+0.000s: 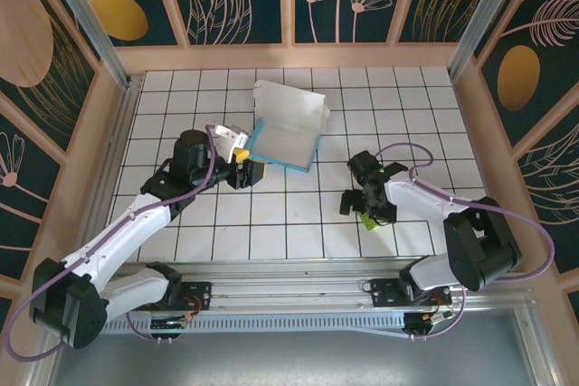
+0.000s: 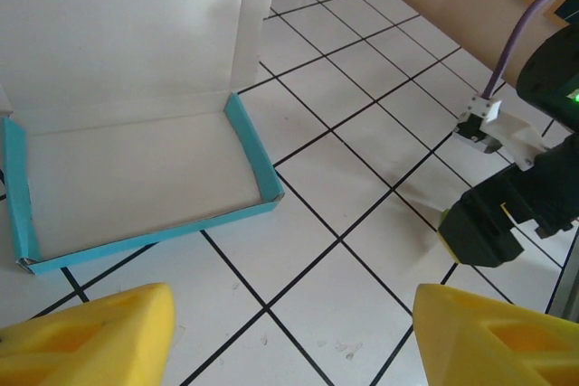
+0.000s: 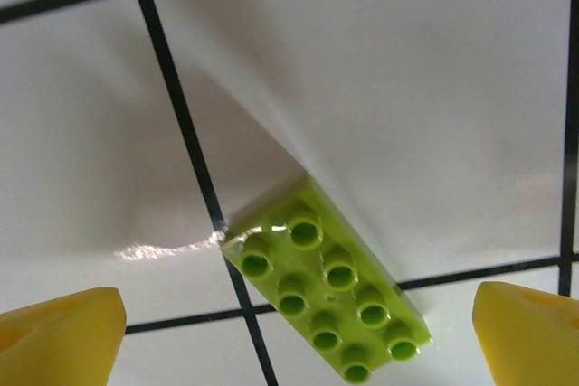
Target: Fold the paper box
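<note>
I see the paper box (image 1: 288, 131) on the bench (image 1: 271, 223), its turquoise tray walls up and its white lid flap raised at the far side. My left end effector (image 1: 242, 155) sits just beside its left corner, released and empty. My right end effector (image 1: 365, 208), well apart from the box, hangs spread wide over a lime-green studded brick (image 3: 326, 300).

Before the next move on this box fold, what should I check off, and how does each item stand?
1. Left gripper open and empty, close to the paper box: ok.
2. Right gripper open and empty: ok.
3. Turquoise tray walls standing: ok.
4. Lid shut: not ok, it stands open behind the tray.
5. Lime-green brick apart from the box: ok, it lies under the right gripper.
6. Lid flaps creased: cannot tell.
</note>
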Tool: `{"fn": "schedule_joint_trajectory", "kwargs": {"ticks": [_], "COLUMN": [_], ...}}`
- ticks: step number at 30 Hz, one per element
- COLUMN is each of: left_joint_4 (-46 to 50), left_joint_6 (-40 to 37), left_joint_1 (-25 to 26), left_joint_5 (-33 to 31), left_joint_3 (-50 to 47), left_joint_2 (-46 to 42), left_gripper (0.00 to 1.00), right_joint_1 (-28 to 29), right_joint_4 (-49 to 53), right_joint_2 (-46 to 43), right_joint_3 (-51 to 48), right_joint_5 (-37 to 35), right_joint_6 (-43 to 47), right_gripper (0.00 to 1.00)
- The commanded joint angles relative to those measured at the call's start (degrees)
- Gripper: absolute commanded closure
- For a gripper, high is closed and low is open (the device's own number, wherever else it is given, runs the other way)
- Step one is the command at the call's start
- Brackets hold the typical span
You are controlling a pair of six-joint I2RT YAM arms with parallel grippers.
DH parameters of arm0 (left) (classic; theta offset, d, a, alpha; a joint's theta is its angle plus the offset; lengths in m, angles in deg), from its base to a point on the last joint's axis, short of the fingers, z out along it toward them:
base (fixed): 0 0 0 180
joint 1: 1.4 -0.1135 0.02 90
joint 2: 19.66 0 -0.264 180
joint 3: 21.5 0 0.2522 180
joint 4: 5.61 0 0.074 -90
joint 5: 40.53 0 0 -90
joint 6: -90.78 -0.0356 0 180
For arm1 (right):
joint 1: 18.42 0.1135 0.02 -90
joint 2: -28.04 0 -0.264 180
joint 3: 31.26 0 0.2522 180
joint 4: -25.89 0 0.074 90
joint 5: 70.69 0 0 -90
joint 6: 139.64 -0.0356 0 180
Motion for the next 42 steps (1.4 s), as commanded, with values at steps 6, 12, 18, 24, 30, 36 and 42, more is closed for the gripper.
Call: {"fn": "schedule_joint_trajectory", "kwargs": {"ticks": [6, 12, 18, 24, 30, 36, 42], "left_joint_4": [0.2, 0.0, 0.0, -0.2, 0.2, 1.5, 1.9], "left_joint_6": [0.3, 0.9, 2.5, 4.1, 4.8, 6.2, 9.5], "left_joint_1": [-0.2, -0.2, -0.2, -0.2, -0.2, -0.2, -0.2], "left_joint_5": [0.8, 0.3, -0.4, -1.4, -2.4, -5.9, -12.4], "left_joint_3": [-0.8, -0.4, -0.9, -0.8, 1.2, 3.2, 3.9], "left_joint_2": [-2.7, -2.5, -3.0, -3.5, -1.8, -1.2, -2.2], "left_gripper": [0.30, 0.30, 0.30, 0.30, 0.30, 0.30, 0.30], "right_joint_1": [0.0, 3.3, 2.8, 2.8, 2.9, 5.2, 10.0], "right_joint_4": [-4.9, -0.2, -1.9, -3.4, -2.9, -0.7, 1.7], "right_joint_2": [1.3, -4.8, -3.8, -2.7, -4.2, -7.8, -5.1], "right_joint_3": [-5.8, -7.2, -9.0, -8.5, -5.9, 1.0, 11.7], "right_joint_5": [1.4, 4.5, 2.5, -0.1, -2.0, -5.2, -10.3], "right_joint_6": [-3.3, -9.7, -9.1, -8.3, -5.3, -1.4, 4.6], "right_gripper": [0.06, 0.13, 0.35, 0.59, 0.71, 0.75, 0.76]}}
